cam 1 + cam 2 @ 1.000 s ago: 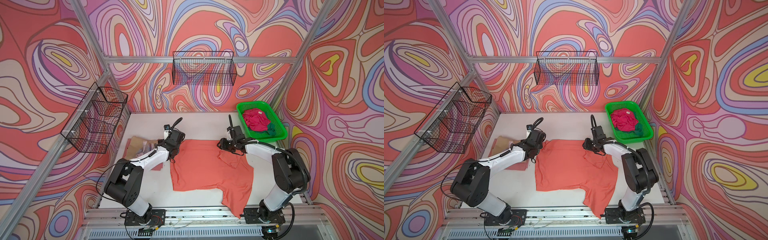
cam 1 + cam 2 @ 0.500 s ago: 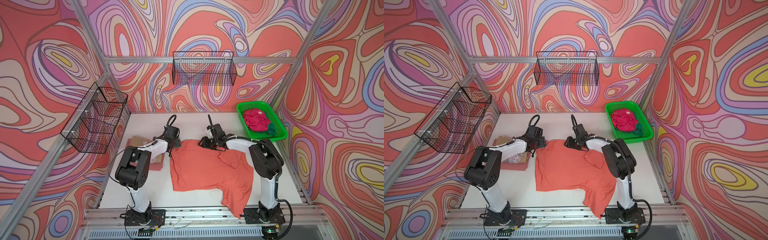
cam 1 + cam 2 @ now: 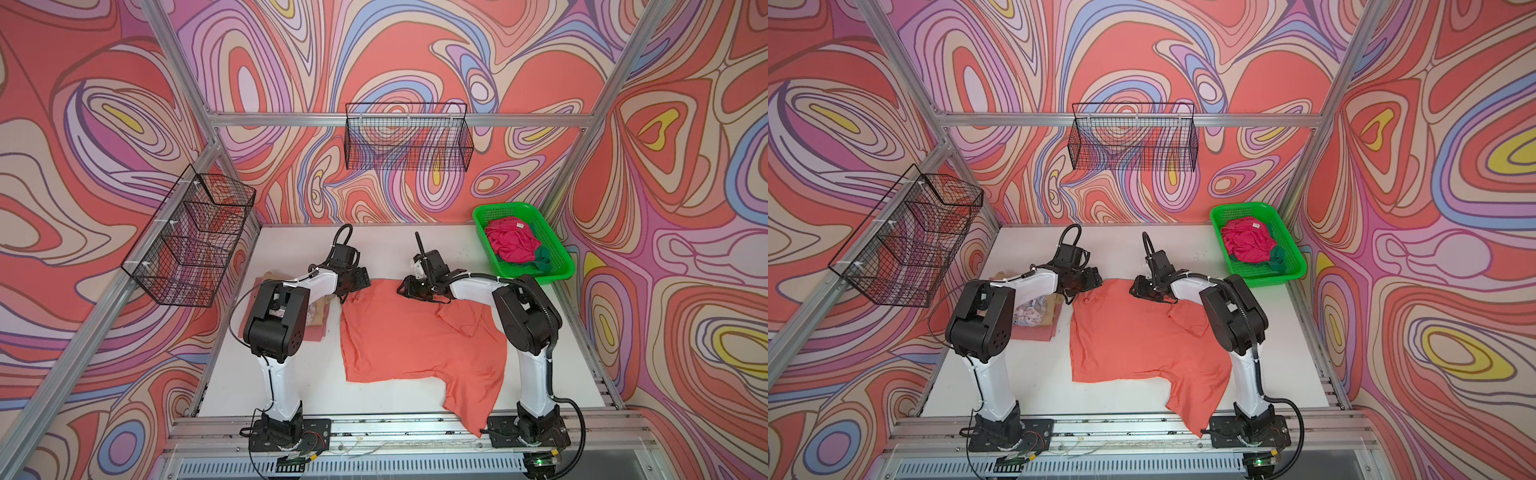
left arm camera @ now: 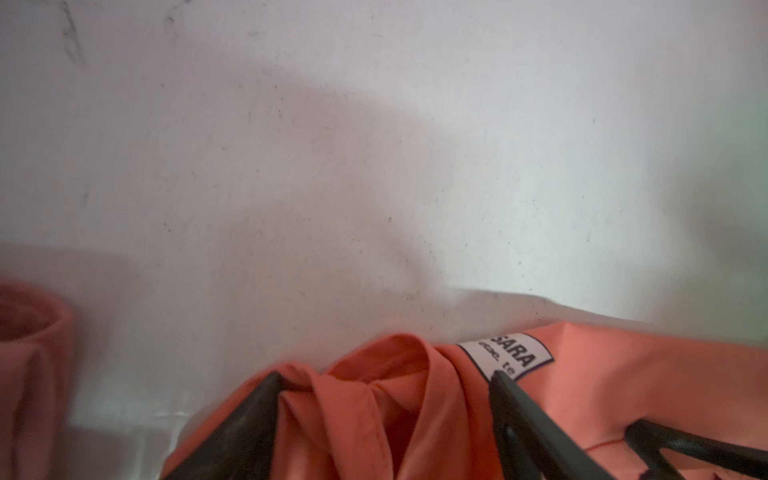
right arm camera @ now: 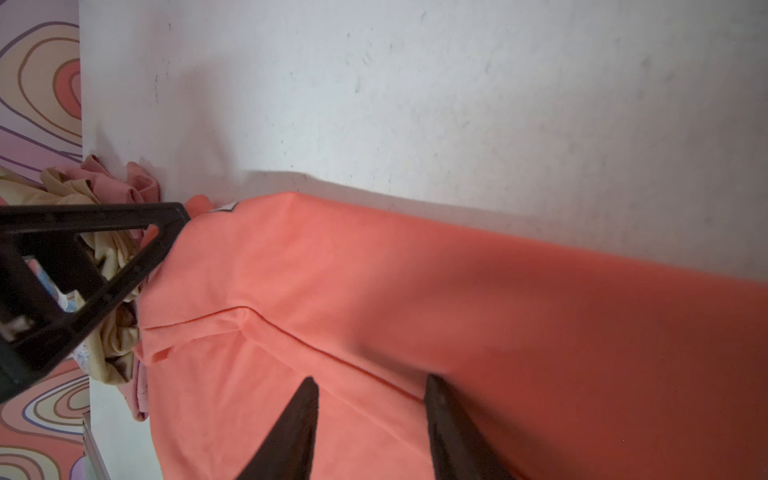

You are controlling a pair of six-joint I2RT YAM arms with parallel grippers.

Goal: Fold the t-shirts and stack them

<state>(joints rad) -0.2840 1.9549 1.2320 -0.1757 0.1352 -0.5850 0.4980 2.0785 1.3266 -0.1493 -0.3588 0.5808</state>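
Note:
A coral-orange t-shirt (image 3: 415,340) (image 3: 1133,336) lies spread on the white table, one sleeve hanging over the front rail. My left gripper (image 3: 348,296) (image 3: 1076,293) is at its far left corner. In the left wrist view the left gripper (image 4: 384,376) is open, its fingers wide apart astride bunched hem cloth beside a white label (image 4: 511,357). My right gripper (image 3: 405,289) (image 3: 1136,291) sits on the shirt's far edge. In its wrist view the right gripper (image 5: 372,380) is part shut over the cloth.
A green basket (image 3: 561,270) at the back right holds a magenta-pink t-shirt (image 3: 509,245) and a dark green one (image 3: 542,257). Left of the coral shirt, a tan t-shirt (image 3: 318,311) lies on a salmon-pink one (image 3: 318,332). Black wire baskets (image 3: 407,143) (image 3: 187,241) hang on the walls.
My right gripper has slid left along the shirt's far edge. Both arms' elbows have swung inward and forward. The left gripper has stayed at the hem corner.

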